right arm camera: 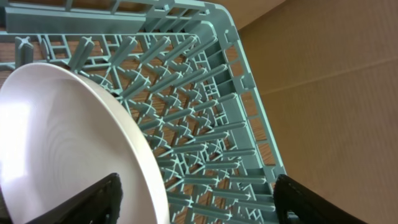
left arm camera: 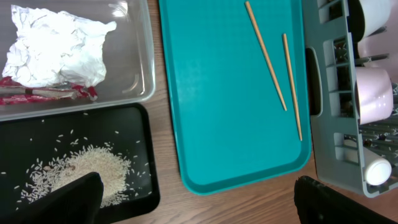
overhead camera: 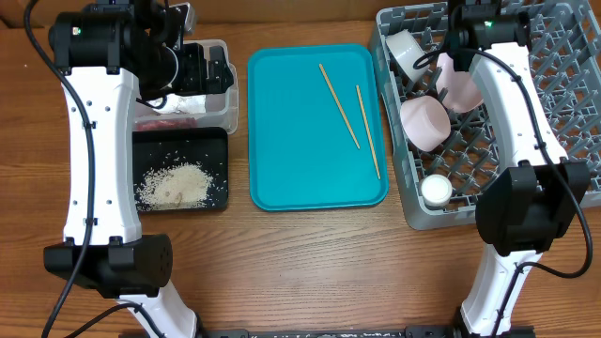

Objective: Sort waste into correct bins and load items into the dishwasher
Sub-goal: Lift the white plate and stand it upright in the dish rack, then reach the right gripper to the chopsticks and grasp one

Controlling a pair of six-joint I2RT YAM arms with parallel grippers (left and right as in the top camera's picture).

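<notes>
Overhead: chopsticks (overhead camera: 339, 106) on teal tray (overhead camera: 291, 141); rice (overhead camera: 176, 184) in black tray (overhead camera: 211, 145).

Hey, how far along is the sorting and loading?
Done: the crumpled white paper tissue and reddish scraps lie in the clear plastic tub, the white rice on the shallow black tray; a white bowl, a pink bowl and a small white cup sit in the grey plastic dish rack. In hand: the right gripper, open, straddles the round pink plate among the pegs. Remaining: two wooden chopsticks on the teal tray.
</notes>
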